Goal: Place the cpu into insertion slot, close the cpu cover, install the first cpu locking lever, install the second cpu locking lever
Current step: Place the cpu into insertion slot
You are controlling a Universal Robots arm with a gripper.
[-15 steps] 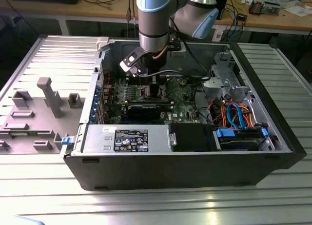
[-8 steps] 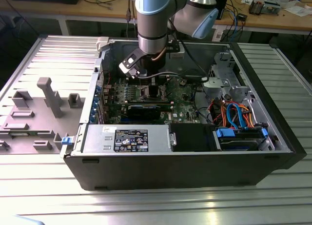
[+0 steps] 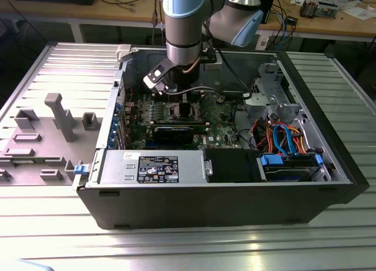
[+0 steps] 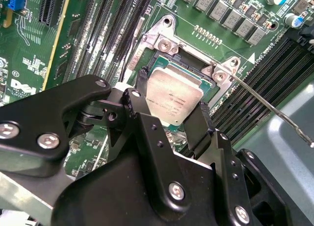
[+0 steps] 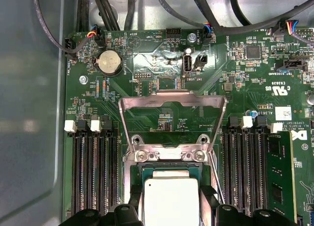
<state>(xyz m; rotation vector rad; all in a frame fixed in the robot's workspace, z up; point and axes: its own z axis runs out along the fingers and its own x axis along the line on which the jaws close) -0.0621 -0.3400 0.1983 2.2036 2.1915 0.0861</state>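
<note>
Silvery square cpu (image 4: 176, 101) is clamped betw. black end effector (image 4: 172, 92) fingers, just above metal-rimmed brownish insertion slot (image 4: 190, 62); silvery frame cpu cover (image 5: 171, 113) is raised.

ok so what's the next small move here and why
Probably ease the cpu straight down into the slot, since I cannot tell that it is seated. The gripper is shut on the cpu, which sits squarely over the slot in both wrist views, and the cover stands open, clear of the path.
</note>
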